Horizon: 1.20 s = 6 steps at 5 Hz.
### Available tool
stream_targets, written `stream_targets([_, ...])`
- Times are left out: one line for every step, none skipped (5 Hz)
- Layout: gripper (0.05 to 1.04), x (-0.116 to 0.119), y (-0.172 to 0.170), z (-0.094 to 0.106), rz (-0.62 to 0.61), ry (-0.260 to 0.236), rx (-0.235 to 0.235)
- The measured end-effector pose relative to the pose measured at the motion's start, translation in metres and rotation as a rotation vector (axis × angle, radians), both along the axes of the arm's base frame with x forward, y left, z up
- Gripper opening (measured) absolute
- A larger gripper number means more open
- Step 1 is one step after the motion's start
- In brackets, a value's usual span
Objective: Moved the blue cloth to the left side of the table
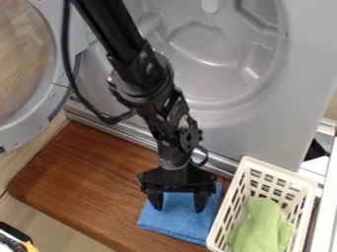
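The gripper (pixel 178 203) hangs low over the right part of the brown wooden table (pixel 85 182), its two fingers apart and pointing down at the blue cloth (pixel 174 220). The cloth lies folded and flat, right beside the white basket. Both fingertips overlap the cloth's upper half; whether they touch it, I cannot tell. Part of the cloth's far edge is hidden behind the gripper.
A white slatted basket (pixel 225 215) with a green cloth (pixel 264 227) inside stands at the right. Behind the table is a grey machine (pixel 256 133) with its round door (pixel 39 98) swung out at the left. A black and orange object (pixel 16 240) shows at the lower left corner.
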<state>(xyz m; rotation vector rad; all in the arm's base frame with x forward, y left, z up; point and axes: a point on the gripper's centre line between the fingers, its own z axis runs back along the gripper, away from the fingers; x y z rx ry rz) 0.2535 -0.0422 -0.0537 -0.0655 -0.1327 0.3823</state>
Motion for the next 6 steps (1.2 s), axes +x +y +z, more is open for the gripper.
stream_targets([1.001,0.001,-0.001,-0.018,-0.001,0.019,-0.004])
stream_targets([1.001,0.002,0.002,-0.023,0.005,0.038,0.018])
stream_targets([1.001,-0.001,0.009,-0.024,0.025,0.046,0.038])
stream_targets([1.001,-0.007,0.026,-0.025,0.078,0.064,0.05])
stream_targets([1.001,-0.008,0.052,-0.024,0.151,0.076,0.043])
stream_targets([1.001,0.0,0.079,-0.02,0.198,0.064,0.051])
